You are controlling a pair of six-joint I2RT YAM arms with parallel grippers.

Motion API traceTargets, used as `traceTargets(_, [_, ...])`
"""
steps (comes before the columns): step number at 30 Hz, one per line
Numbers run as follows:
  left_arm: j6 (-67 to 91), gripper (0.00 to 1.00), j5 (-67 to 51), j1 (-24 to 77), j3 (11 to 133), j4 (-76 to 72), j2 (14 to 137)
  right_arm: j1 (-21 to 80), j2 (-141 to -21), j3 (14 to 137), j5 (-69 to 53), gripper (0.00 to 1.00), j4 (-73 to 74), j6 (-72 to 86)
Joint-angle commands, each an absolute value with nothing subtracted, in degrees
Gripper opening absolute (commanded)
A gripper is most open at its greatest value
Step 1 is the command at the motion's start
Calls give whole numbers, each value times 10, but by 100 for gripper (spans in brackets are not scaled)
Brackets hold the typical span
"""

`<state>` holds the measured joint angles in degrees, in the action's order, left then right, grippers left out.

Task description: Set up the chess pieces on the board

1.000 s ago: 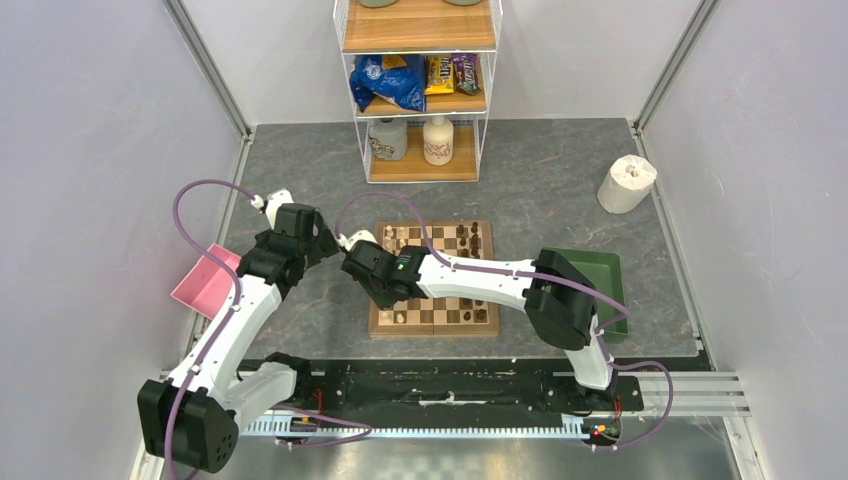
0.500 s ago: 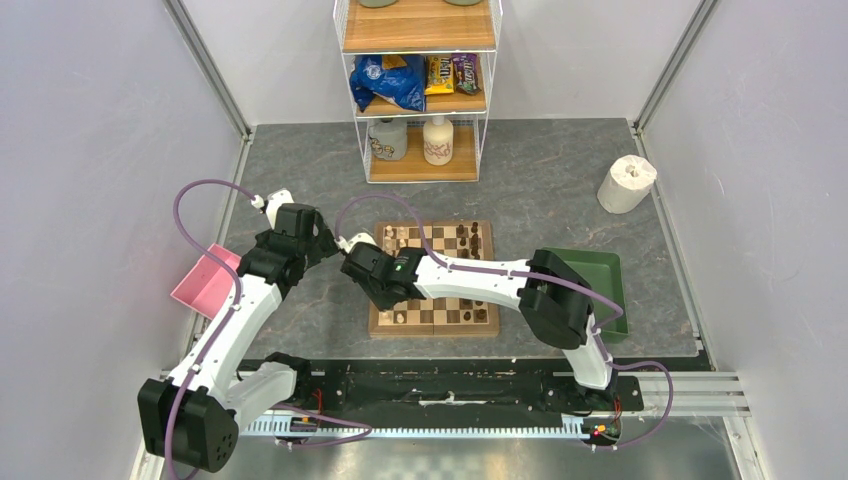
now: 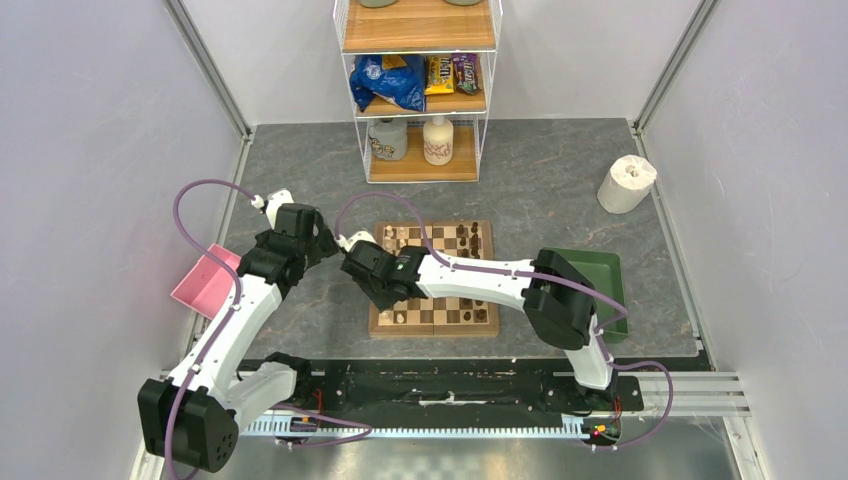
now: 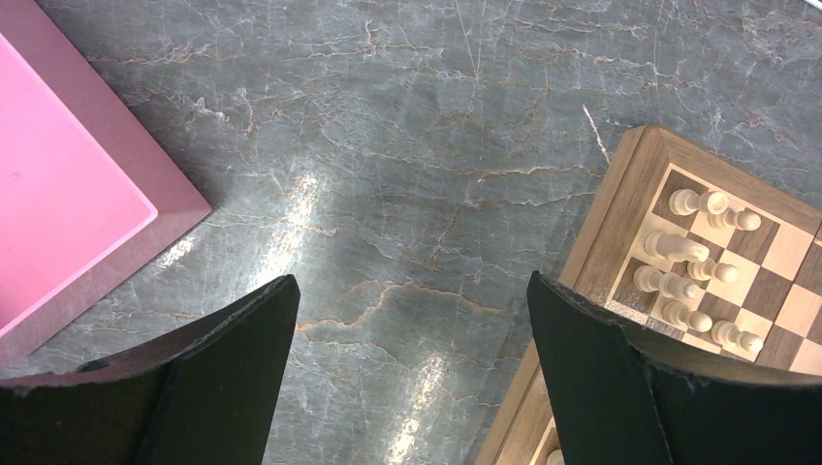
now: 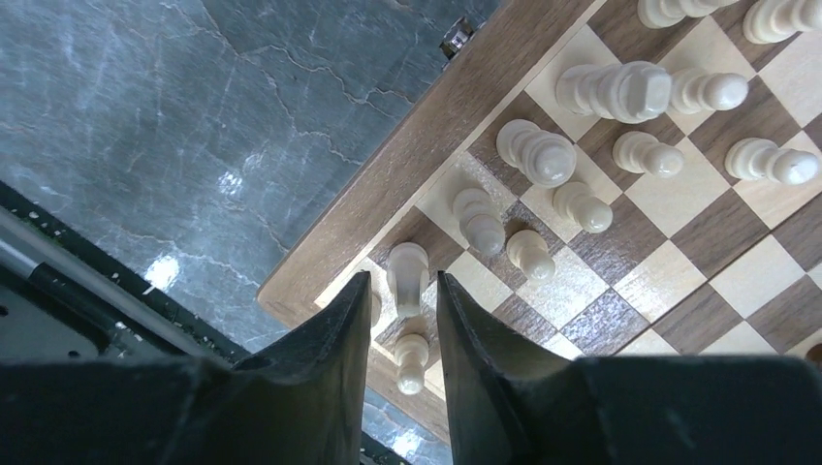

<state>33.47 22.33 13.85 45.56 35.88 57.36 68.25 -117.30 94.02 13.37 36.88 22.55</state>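
While my right jaws sit a little open around a pale chess piece (image 5: 407, 276) standing near the corner of the board (image 5: 412, 165), not squeezing it I think, and my left jaws hang wide and empty, I should lift straight up, bumping nothing.

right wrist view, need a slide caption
right pincer slightly open around a pale cream wooden chess piece on the checkered wooden chessboard
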Motion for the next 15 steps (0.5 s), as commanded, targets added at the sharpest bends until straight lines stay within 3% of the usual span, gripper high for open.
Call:
traceTargets(1, [354, 95, 234, 135, 455, 348, 563, 681, -1099, 956, 142, 40, 358, 215])
traceTargets(10, [355, 95, 240, 135, 457, 348, 561, 674, -986, 893, 215, 43, 338, 213])
traceTargets(15, [355, 95, 240, 135, 459, 348, 566, 602, -977, 858, 180, 43, 334, 271])
